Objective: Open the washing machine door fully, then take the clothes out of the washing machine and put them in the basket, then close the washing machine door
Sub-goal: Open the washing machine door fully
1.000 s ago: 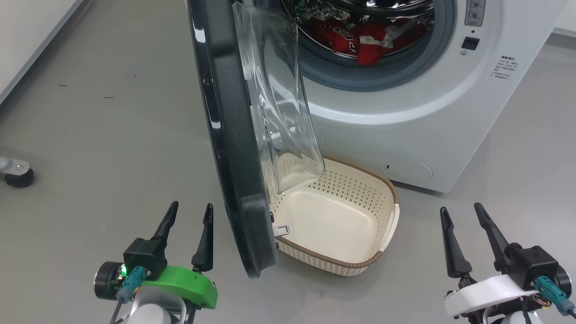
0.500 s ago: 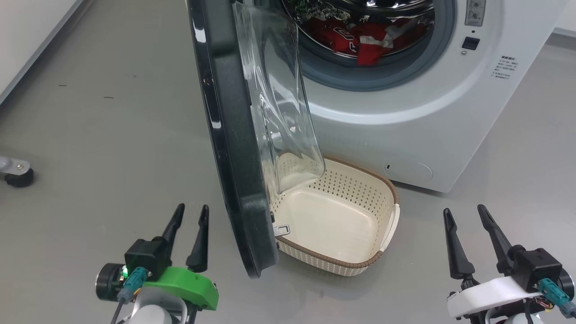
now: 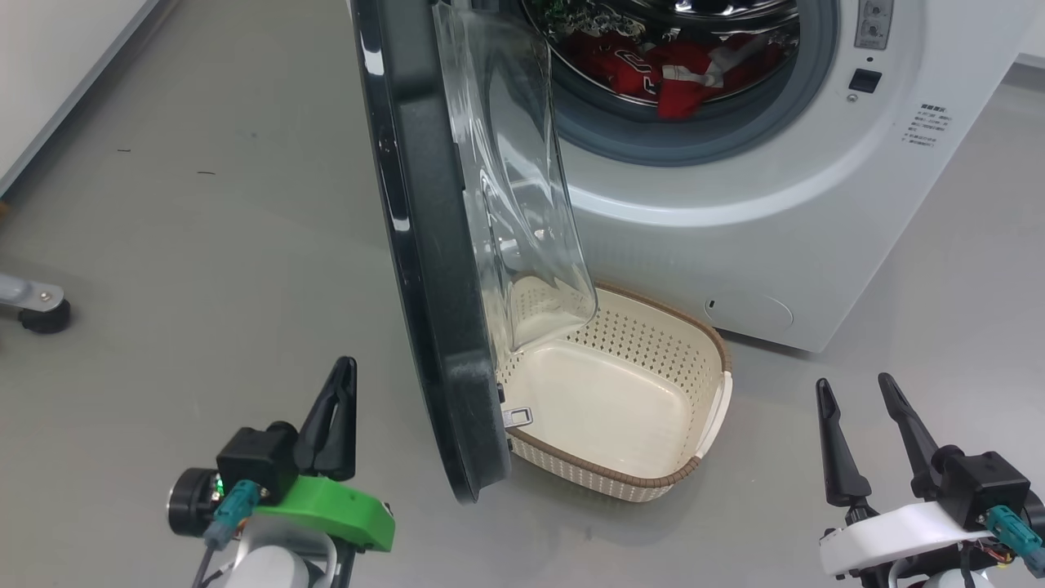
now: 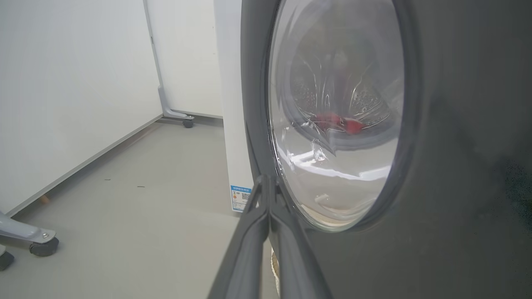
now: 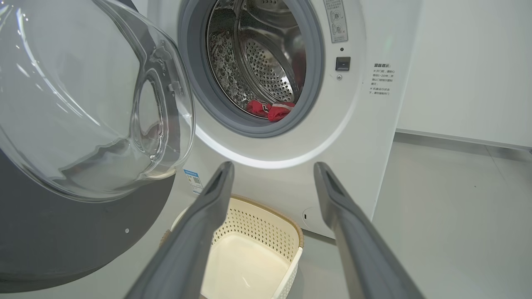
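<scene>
The white washing machine [image 3: 735, 212] stands ahead with its door [image 3: 424, 269] swung about half open, black rim edge-on toward me, clear glass bowl bulging right. Red clothes [image 3: 653, 69] lie in the steel drum, also seen as red clothes [image 5: 270, 110] past the grey gasket. The cream basket [image 3: 710, 351] sits on the floor under the door, holding nothing. My left gripper [image 3: 343, 371] is shut and holds nothing, in the air left of the door's outer face [image 4: 457, 166]. My right gripper [image 3: 853, 384] stands open at lower right, pointing toward the washing machine's front.
Grey floor spreads to the left, bounded by a white wall [image 3: 49, 65]. A wheeled grey stand foot [image 3: 41, 314] sits at the far left, and another caster [image 4: 188, 122] stands by the wall behind the machine.
My left gripper's fingers have closed together on nothing. The head camera shifted slightly, so the whole picture moved a little right and down.
</scene>
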Robot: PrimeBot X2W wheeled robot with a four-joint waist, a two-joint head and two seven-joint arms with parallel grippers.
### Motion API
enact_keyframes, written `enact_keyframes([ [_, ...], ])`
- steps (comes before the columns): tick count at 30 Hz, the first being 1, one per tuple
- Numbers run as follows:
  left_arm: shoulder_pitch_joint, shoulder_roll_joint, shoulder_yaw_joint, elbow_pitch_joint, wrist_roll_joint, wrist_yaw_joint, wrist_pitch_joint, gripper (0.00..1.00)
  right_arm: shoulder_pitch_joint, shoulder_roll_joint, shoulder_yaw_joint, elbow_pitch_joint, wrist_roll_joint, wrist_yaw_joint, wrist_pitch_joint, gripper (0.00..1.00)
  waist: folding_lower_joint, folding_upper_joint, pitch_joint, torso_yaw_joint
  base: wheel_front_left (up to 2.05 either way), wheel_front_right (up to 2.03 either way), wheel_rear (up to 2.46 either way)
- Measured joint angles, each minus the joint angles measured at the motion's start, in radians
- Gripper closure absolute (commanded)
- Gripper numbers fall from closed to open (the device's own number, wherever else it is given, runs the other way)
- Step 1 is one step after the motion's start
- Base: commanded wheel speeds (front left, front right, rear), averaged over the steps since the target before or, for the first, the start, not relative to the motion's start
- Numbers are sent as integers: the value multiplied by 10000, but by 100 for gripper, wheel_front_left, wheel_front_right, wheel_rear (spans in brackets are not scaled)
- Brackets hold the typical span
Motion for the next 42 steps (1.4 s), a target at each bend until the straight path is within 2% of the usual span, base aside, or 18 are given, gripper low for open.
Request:
enact_keyframes([
  [8, -11, -2, 328, -1283, 113, 25, -2, 100, 0, 69, -268, 42, -134, 27, 0, 0, 0, 0, 1, 134, 0, 0, 0],
  [16, -275, 4, 621, -3572, 483, 96, -44, 100, -2, 111, -453, 52, -259, 113, 0, 0, 0, 0, 24, 418, 0, 0, 0],
  [22, -566, 4, 445, -5212, 596, 52, -48, 100, -7, 134, -474, 59, -343, 217, 0, 0, 0, 0, 14, 468, 0, 0, 0],
  [28, -654, 6, -349, -6418, 614, -351, -56, 100, -11, 188, -497, 96, -408, 291, 0, 0, 0, 0, -12, 441, 0, 0, 0],
  [32, -641, 15, -1185, -6755, 454, -754, -56, 100, -13, 234, -531, 113, -441, 318, 0, 0, 0, 0, -21, 401, 0, 0, 0],
  [37, -221, 48, -2391, -6548, 209, -1375, -56, 100, -20, 288, -556, 140, -481, 380, 0, 0, 0, 0, -34, 352, 0, 0, 0],
  [42, 418, 98, -3427, -5751, -113, -1578, 182, 100, -24, 318, -617, 157, -554, 422, 0, 0, 0, 0, -70, 308, 0, 0, 0],
])
